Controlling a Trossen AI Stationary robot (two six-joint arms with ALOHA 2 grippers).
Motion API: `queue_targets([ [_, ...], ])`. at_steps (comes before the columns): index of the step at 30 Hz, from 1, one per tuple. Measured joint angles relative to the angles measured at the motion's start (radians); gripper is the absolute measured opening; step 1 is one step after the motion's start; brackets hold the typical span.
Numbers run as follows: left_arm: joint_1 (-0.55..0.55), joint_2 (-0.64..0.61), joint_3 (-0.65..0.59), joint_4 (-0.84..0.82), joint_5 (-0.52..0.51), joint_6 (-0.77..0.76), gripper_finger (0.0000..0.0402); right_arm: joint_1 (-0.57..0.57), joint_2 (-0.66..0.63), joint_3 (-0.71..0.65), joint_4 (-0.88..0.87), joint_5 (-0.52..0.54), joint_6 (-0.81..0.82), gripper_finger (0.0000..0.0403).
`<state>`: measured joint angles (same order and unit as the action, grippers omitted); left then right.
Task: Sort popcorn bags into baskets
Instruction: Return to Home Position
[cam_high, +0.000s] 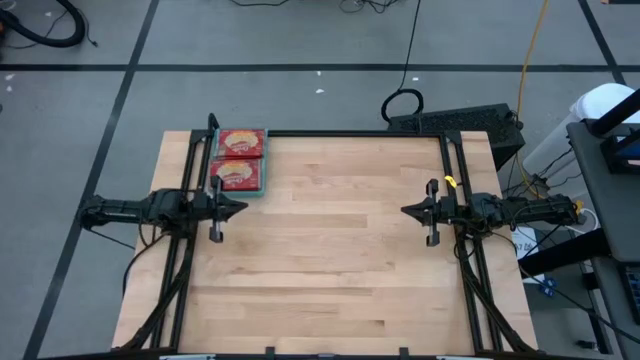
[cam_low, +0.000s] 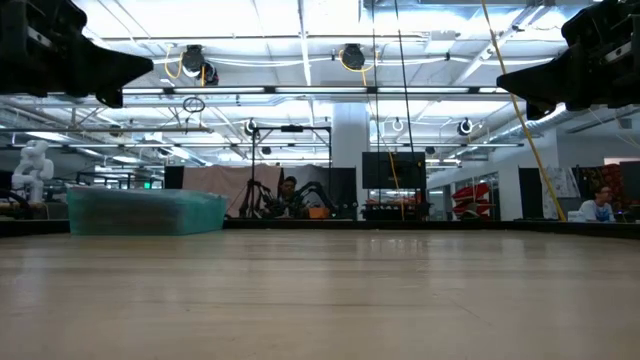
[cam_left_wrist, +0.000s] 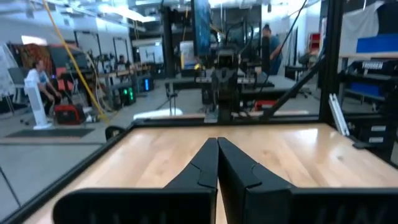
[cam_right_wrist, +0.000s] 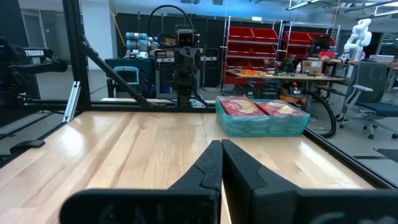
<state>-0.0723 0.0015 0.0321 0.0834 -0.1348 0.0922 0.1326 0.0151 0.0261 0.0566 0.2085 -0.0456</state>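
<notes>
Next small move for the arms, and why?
Probably none beyond parking. The left gripper and right gripper are shut on nothing, raised at opposite sides of the table. The popcorn bags in view all lie in the teal tray.

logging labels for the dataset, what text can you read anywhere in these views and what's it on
"TROSSEN": white letters on a dark block beside the table, right wrist view.
"TROSSEN": white letters, fainter, on a dark panel beside the table, left wrist view.
Bags in the tray: print too small to read.
Signs in the room behind: too blurred to read.
</notes>
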Motion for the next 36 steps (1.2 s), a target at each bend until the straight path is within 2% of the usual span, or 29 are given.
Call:
queue_targets([
  [8,0.001,0.002,0.000,-0.069,0.005,-0.039,0.0017,0.000,0.000,0.000,0.006,0.000,0.000,0.0000],
  [15,0.001,0.013,0.001,-0.111,0.013,-0.061,0.0004,0.000,0.000,0.000,0.026,0.000,0.000,0.0000],
  [22,0.001,0.033,0.002,-0.112,0.014,0.037,0.0030,0.000,0.000,0.000,0.030,0.000,0.000,0.0000],
  [36,0.001,0.033,0.001,-0.104,0.013,0.029,0.0037,0.000,0.000,0.000,0.034,0.000,0.000,0.0000],
])
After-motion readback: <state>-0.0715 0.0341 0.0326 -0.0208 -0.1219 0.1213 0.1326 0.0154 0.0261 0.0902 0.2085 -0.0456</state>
